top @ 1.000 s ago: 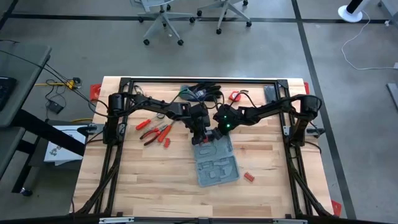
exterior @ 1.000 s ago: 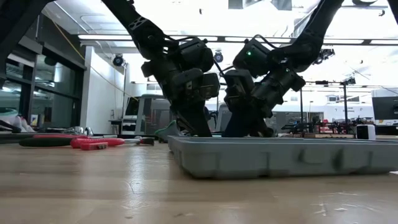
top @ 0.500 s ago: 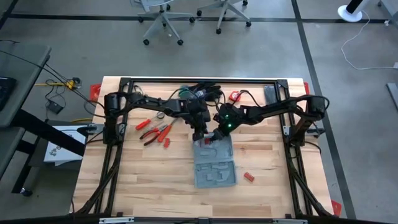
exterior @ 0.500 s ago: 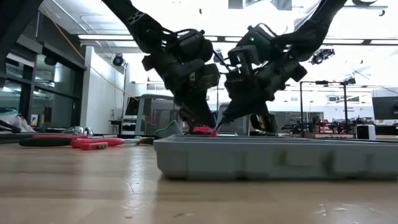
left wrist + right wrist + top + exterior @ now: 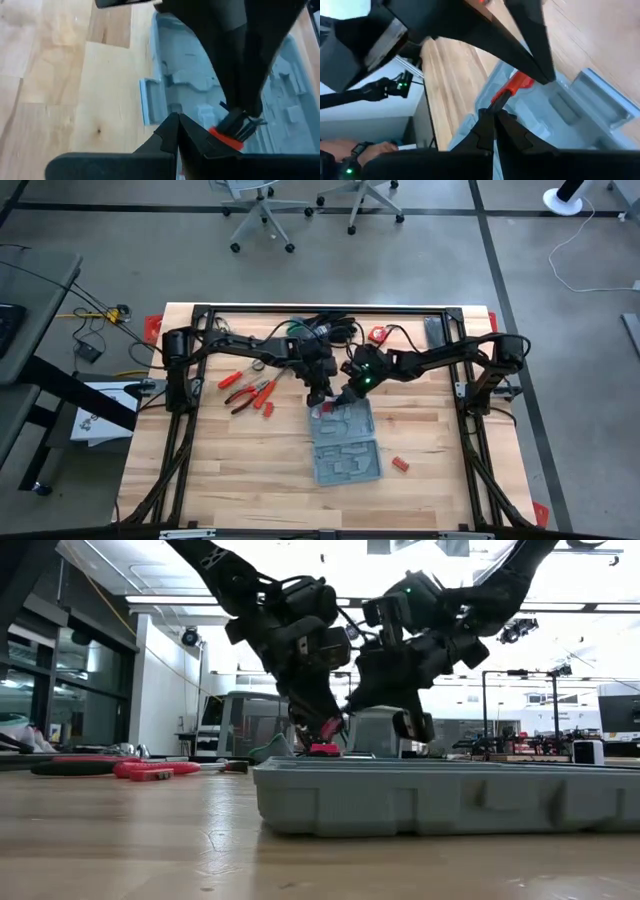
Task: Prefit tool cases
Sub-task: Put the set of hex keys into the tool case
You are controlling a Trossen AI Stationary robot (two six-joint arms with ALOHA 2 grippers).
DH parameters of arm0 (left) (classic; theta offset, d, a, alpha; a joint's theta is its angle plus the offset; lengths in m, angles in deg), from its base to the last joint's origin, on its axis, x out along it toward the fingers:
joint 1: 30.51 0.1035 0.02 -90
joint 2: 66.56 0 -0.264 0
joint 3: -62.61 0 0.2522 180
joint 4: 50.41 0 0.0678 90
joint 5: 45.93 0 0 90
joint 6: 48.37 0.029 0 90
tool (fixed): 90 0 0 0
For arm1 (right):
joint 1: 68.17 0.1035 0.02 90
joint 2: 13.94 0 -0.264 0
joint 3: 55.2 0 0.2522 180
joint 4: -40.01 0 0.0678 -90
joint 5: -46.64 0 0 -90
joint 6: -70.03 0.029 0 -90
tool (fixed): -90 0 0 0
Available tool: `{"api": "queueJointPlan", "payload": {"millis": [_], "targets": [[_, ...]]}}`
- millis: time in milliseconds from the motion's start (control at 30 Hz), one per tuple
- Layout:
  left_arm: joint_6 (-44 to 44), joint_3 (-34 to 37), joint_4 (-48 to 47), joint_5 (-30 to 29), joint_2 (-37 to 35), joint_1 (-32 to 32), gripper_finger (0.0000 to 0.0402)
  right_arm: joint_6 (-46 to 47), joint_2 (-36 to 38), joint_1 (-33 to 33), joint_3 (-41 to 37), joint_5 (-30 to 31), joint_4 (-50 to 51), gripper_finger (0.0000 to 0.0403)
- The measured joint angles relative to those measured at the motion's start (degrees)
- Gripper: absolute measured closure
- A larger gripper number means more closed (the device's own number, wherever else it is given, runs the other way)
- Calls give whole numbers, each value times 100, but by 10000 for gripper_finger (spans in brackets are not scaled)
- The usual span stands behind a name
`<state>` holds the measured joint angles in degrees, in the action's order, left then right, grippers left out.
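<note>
Gleaming ribbed grey-blue plastic tool case (image 5: pixel 346 444)

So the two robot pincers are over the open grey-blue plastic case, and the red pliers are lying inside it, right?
Not quite. The left pincer and right pincer are over the far end of the open grey-blue plastic case, but the red-handled pliers lie on the wooden table beside it, as the high view shows.

Left claw fingers pressed together above the open grey-blue tool case (image 5: pixel 580 105), which lies on the wooden desk (image 5: pixel 455 75). Right claw grips a red-and-black tool (image 5: pixel 512 87) over the case.
</note>
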<state>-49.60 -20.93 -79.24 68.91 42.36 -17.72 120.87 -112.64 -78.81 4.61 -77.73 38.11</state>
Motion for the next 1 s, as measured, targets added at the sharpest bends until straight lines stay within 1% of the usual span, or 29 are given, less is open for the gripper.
{"api": "queueJointPlan", "payload": {"millis": [67, 167, 267, 333, 433, 500, 733, 867, 1000], "targets": [[23, -2, -32, 26, -45, 32, 401, 207, 0, 20, -241, 9, -445, 403], [122, -3, -147, 30, -115, 49, 401, 1106, -6, 25, -1011, 72, -1862, 403], [192, -7, -203, 62, -142, 49, 401, 2041, -9, 65, -1777, 265, -3349, 403], [195, -7, -113, 167, -142, 30, 401, 2374, -9, 72, -2045, 425, -3842, 403], [195, -7, 12, 301, -144, -27, 401, 2458, -11, 149, -2103, 720, -3815, 403], [192, -7, 44, 298, -144, -79, 401, 2350, -11, 186, -1976, 776, -3600, 403], [195, -7, 130, 278, -144, -250, 401, 1562, -15, 227, -1374, 804, -1860, 403], [192, -6, 120, 276, -93, -311, 401, 1452, -15, 220, -1343, 843, -1689, 403], [194, 22, 131, 254, 117, -417, 401, 1420, -13, 226, -1342, 841, -1604, 403]]}}
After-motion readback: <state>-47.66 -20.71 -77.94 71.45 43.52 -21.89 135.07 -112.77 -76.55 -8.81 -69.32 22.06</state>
